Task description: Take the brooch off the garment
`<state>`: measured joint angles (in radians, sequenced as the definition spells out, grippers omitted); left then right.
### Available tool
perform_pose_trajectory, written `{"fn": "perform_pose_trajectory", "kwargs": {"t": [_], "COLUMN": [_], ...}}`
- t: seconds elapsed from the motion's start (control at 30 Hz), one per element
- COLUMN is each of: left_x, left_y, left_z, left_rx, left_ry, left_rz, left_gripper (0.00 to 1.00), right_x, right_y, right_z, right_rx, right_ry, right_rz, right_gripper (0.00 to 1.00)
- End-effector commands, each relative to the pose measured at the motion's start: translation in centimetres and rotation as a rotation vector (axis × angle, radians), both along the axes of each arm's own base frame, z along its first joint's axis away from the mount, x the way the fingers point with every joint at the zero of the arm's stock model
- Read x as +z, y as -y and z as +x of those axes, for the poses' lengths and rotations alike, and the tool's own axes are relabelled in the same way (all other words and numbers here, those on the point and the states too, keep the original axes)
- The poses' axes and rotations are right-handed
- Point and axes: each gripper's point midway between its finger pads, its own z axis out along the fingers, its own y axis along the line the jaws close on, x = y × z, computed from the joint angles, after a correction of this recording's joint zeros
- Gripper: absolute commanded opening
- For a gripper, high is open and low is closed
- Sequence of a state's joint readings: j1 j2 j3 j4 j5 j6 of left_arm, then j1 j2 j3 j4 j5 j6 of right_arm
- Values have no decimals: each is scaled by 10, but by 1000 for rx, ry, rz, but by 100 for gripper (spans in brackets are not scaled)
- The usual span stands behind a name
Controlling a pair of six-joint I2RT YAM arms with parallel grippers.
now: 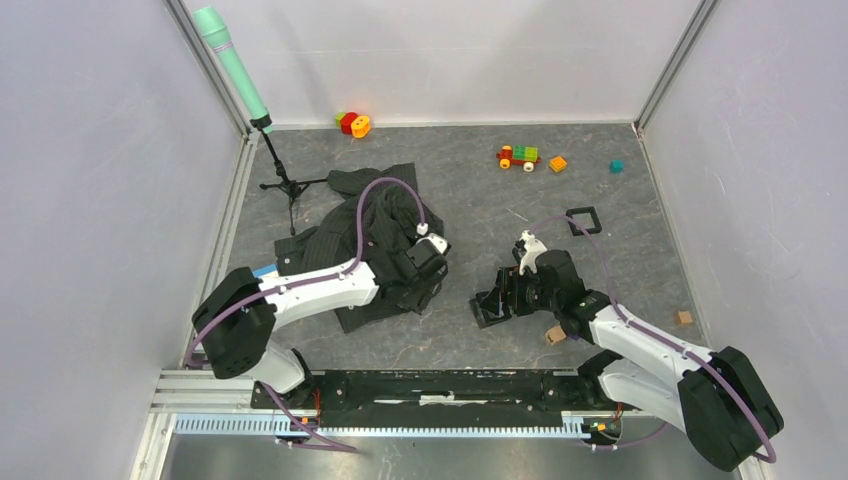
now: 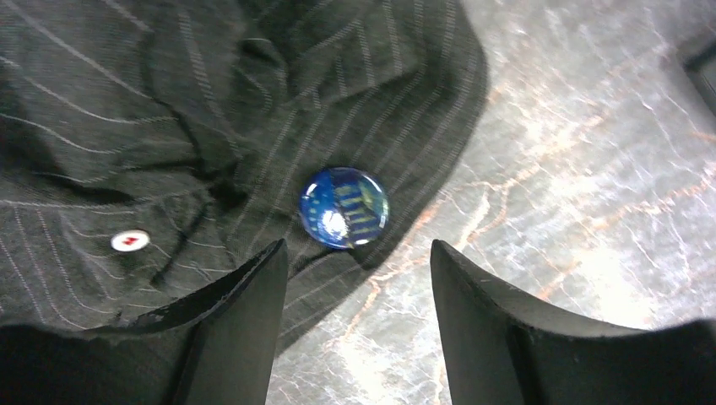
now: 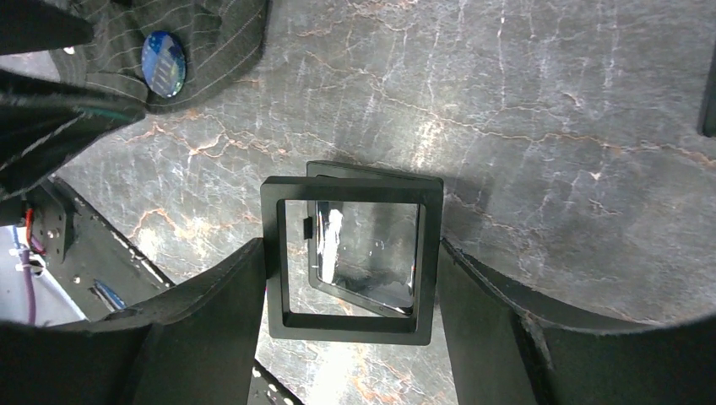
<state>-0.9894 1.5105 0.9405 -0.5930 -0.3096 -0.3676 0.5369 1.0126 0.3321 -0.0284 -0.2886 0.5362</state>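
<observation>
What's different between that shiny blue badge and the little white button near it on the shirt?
The brooch is clearly bigger than the white button. The brooch is glossy deep blue with a yellowish pattern; the white button is plain white with a red mark at its centre. The brooch sits near the edge of the garment, the white button farther in. Both are round and lie on the pinstriped cloth.

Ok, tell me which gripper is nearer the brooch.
Left. The left gripper hovers open just short of the brooch on the pinstriped shirt; the right gripper is farther off, clamped around a black square frame.
</observation>
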Motion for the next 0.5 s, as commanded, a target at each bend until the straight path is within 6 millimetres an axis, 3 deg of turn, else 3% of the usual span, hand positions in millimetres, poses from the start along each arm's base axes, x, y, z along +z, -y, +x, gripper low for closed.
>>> {"fn": "perform_pose_trajectory", "kwargs": {"t": [0.0,0.13,0.47], "left_x": [0,-10,-26], "left_y": [-4,-4,0], "left_z": [14,19,23], "left_rx": [37,42,32], "left_ry": [5,-23,-66], "left_rz": [-50,-50,-26], "left_gripper": [68,58,62], "right_x": [15,15,15], "right_y": [-12,-13,-12], "right_z": [6,6,4], "right_rx": [14,15,14], "right_ry": [43,42,42], "right_rz": [74,72,77], "right_gripper": [66,66,66]}}
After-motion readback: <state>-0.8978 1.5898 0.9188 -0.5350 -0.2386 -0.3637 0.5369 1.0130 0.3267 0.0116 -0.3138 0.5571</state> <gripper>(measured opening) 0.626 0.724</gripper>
